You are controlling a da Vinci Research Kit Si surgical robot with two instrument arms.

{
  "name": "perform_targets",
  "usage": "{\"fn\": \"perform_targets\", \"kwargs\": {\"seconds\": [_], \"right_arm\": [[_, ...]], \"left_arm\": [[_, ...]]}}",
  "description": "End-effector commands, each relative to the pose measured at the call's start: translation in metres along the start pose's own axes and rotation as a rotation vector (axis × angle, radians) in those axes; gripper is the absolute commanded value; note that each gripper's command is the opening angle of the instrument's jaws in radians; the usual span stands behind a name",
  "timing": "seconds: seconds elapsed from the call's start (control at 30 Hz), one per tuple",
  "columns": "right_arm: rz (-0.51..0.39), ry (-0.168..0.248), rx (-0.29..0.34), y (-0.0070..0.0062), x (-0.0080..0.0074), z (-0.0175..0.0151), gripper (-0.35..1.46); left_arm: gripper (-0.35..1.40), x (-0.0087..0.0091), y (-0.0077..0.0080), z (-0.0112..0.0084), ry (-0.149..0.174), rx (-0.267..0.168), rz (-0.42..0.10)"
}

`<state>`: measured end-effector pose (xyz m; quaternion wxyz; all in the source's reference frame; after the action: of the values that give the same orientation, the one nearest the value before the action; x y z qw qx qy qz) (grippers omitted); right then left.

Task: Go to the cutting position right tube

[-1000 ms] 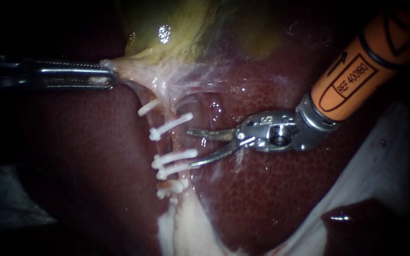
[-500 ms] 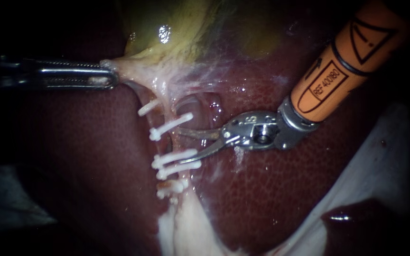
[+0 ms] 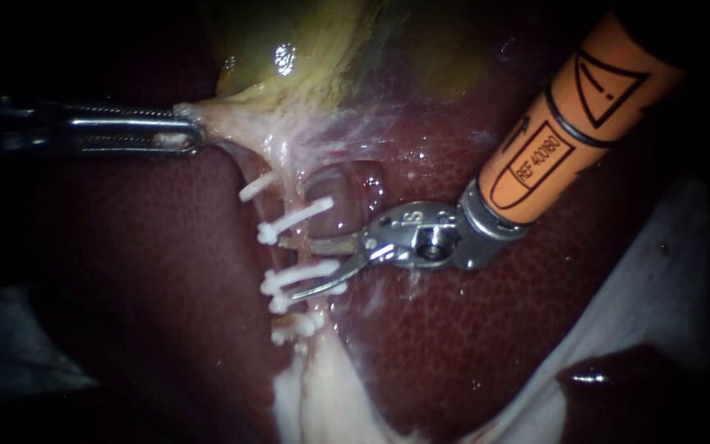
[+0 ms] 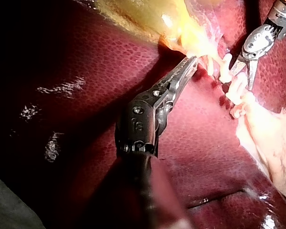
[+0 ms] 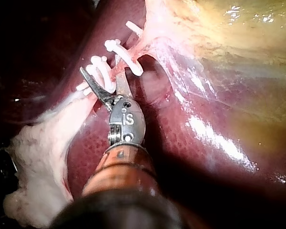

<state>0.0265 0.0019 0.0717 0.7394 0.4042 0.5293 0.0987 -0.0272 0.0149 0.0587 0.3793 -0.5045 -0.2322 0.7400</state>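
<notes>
Between two clips, the right instrument has advanced toward 9 o'clock — pincer wide astride the tube, nearly placed; the left instrument pincer grips the gallbladder.

Markings on both instruments (right one: orange shaft).

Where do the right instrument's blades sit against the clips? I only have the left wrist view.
Observer: Endoscope view: the right instrument has its blades open. One blade lies across the clipped tube in the gap between two clips; the other overlaps the lower clips.
Operator: Tube between the blades?
Observer: Right wrist view: it appears to run between them, ungripped.
Operator: Left hold?
Observer: Endoscope view: the left instrument has its jaws shut on pale tissue just under the gallbladder.
</notes>
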Motion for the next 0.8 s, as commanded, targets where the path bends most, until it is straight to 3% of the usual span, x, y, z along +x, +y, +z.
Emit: {"fn": "perform_targets", "kwargs": {"seconds": [0.03, 0.3, 0.6, 0.8], "right_arm": [[0.004, 0.003, -0.004, 0.0, 0.0002, 0.0003, 1.29], [0.038, 0.052, -0.004, 0.0002, 0.0019, 0.0037, 1.27], [0.077, 0.063, -0.053, 0.001, 0.0017, 0.0053, 1.29], [0.079, 0.077, -0.052, 0.0008, 0.0021, 0.005, 1.3]], "left_arm": [[-0.35, 0.0, 0.0, 0.0, 0.0, 0.0, 0.0], [-0.35, 0.0, 0.0, 0.0001, 0.0, 0.0, 0.0], [-0.35, 0.0, 0.0, 0.0002, 0.0, 0.001, 0.0], [-0.35, 0.0, 0.0, 0.0002, 0.0, 0.001, 0.0]]}}
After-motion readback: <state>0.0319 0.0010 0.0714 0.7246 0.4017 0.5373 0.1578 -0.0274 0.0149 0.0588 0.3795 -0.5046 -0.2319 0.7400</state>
